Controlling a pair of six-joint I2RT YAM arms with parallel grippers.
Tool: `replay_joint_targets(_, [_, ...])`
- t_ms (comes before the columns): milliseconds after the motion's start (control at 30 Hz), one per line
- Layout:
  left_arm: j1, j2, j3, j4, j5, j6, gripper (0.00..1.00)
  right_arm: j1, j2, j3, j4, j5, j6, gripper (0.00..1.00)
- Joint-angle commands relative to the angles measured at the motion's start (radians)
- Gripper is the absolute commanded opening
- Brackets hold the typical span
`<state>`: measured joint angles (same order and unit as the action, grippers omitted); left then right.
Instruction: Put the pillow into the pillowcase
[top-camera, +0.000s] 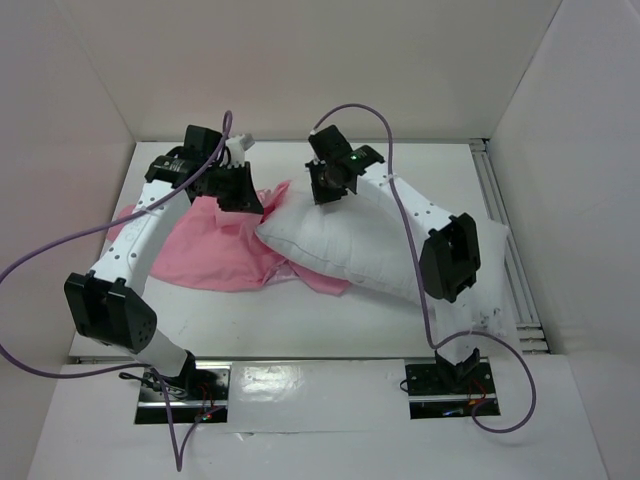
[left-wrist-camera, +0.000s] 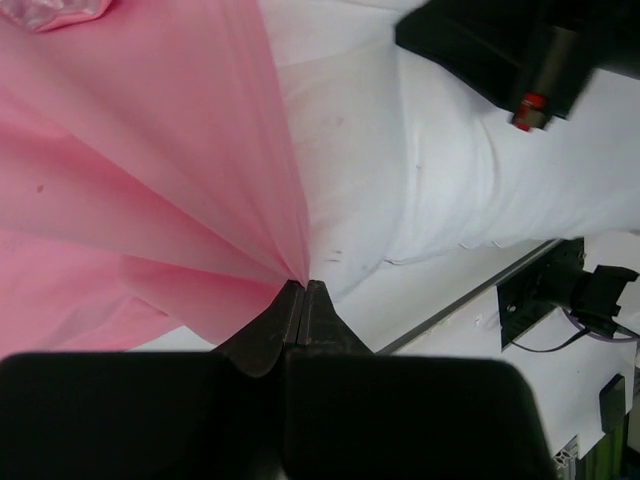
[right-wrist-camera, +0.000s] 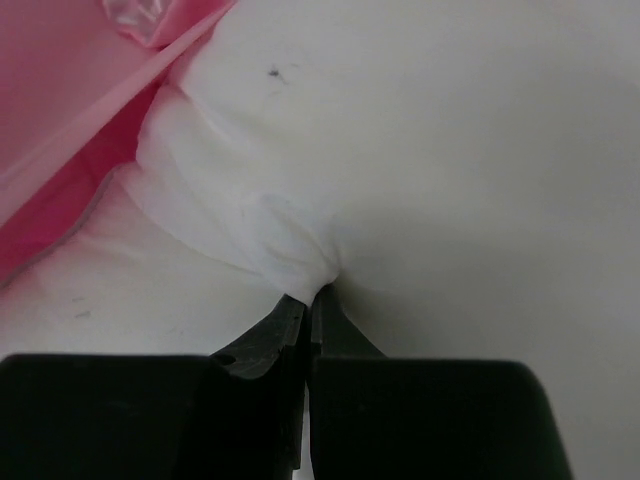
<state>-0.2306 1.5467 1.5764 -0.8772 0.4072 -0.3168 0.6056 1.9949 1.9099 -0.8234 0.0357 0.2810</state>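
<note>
The white pillow (top-camera: 370, 245) lies across the middle and right of the table, its left end raised over the pink pillowcase (top-camera: 215, 250), which lies crumpled at the left. My left gripper (top-camera: 245, 205) is shut on a pinch of the pillowcase (left-wrist-camera: 150, 180), the cloth fanning out taut from the jaws (left-wrist-camera: 303, 287). My right gripper (top-camera: 327, 190) is shut on a fold of the pillow (right-wrist-camera: 420, 130) near its far left edge (right-wrist-camera: 315, 292). The pillow also shows in the left wrist view (left-wrist-camera: 420, 180).
White walls enclose the table on three sides. A metal rail (top-camera: 505, 230) runs along the right edge. The arm bases (top-camera: 185, 385) sit on plates at the near edge.
</note>
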Motion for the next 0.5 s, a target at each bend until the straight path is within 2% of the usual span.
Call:
replay_joint_targets(0, [-0.003,-0.068,0.014,-0.025,0.123,0.021,0.0,-0.015,0.102,0.064,0.038,0.171,0.053,0.0])
replay_joint_targets(133, [-0.003,-0.1,0.014,-0.025,0.189,0.021,0.0,-0.015,0.113,0.046,0.085,0.199,0.127,0.0])
replay_joint_targets(233, [-0.003,-0.109,0.014,-0.025,0.189,0.021,0.0,0.006,0.038,-0.012,0.15,0.262,0.187,0.0])
replay_joint_targets(333, [-0.003,-0.099,0.014,-0.025,0.174,-0.001,0.0,0.026,-0.1,-0.159,0.251,0.293,0.239,0.0])
replay_joint_targets(400, [-0.012,-0.079,0.027,-0.025,0.183,-0.034,0.0,0.037,-0.177,-0.32,0.407,0.293,0.248,0.0])
replay_joint_targets(467, [-0.012,-0.045,0.037,-0.014,0.183,-0.056,0.0,0.048,-0.251,-0.424,0.502,0.233,0.248,0.0])
